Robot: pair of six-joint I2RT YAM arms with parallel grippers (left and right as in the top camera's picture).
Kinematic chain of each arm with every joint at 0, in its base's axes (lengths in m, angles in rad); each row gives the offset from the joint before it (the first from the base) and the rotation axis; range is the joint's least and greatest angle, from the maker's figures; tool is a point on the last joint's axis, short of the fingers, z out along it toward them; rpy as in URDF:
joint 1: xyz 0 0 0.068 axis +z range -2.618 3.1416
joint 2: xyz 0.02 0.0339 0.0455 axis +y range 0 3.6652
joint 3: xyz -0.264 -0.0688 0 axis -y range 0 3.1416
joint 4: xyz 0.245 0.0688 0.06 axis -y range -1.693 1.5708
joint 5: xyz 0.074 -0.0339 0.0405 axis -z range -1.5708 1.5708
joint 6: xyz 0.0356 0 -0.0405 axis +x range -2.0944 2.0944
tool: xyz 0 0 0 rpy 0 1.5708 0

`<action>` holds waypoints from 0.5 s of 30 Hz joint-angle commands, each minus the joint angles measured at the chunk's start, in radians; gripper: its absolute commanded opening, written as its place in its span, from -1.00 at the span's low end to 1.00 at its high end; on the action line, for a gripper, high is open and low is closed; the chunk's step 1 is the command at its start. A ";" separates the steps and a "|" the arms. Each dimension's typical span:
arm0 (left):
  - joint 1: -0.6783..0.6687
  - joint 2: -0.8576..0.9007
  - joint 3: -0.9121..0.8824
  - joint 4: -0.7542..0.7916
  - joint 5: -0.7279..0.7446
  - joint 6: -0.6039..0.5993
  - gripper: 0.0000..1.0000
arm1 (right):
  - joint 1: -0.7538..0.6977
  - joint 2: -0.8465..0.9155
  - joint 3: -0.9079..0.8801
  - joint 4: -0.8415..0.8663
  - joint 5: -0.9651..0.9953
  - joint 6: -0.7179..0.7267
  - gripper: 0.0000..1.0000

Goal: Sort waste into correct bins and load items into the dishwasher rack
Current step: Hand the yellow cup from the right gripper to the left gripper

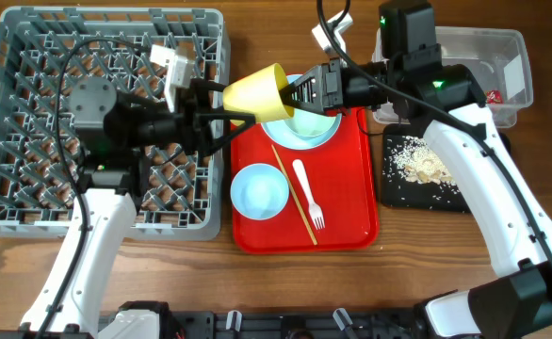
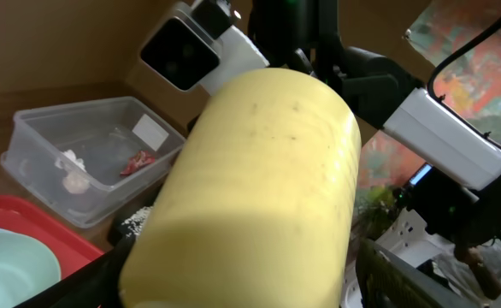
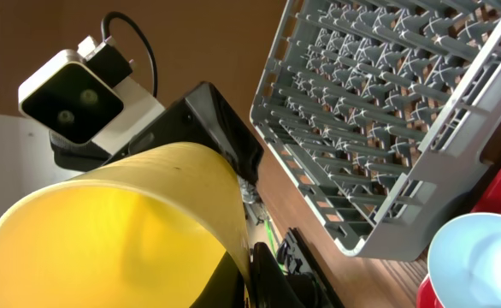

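The small yellow cup (image 1: 257, 91) hangs in the air between the dishwasher rack (image 1: 12, 217) and the red tray, lying on its side. My right gripper (image 1: 295, 94) is shut on the cup's rim (image 3: 105, 231), one finger inside and one outside. My left gripper (image 1: 234, 105) is open around the cup's base end (image 2: 259, 188), with a gap showing at one finger. A pale blue bowl (image 1: 259, 191), white fork (image 1: 309, 198) and chopstick (image 1: 295, 193) lie on the tray. A pale blue plate (image 1: 318, 132) is partly hidden under the cup.
The red serving tray (image 1: 351, 217) lies at the centre. The clear tub (image 1: 502, 47) at the back right holds the red wrapper (image 2: 135, 161) and a white scrap (image 2: 73, 175). The black tray (image 1: 398, 193) holds rice leftovers (image 1: 422, 162). The rack (image 3: 387, 128) holds nothing.
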State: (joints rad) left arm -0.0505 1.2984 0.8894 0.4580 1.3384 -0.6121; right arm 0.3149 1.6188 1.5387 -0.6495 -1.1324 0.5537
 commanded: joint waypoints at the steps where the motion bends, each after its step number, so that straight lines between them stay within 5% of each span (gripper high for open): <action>1: 0.016 0.003 0.012 0.011 0.034 -0.002 0.57 | -0.002 0.010 0.006 0.005 -0.002 0.016 -0.91; 15: 0.012 0.003 0.012 0.045 0.048 -0.002 0.50 | -0.002 0.010 0.006 0.004 -0.006 0.026 -0.91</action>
State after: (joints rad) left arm -0.0380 1.2987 0.8894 0.4953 1.3563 -0.6121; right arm 0.3149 1.6188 1.5387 -0.6491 -1.1336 0.5755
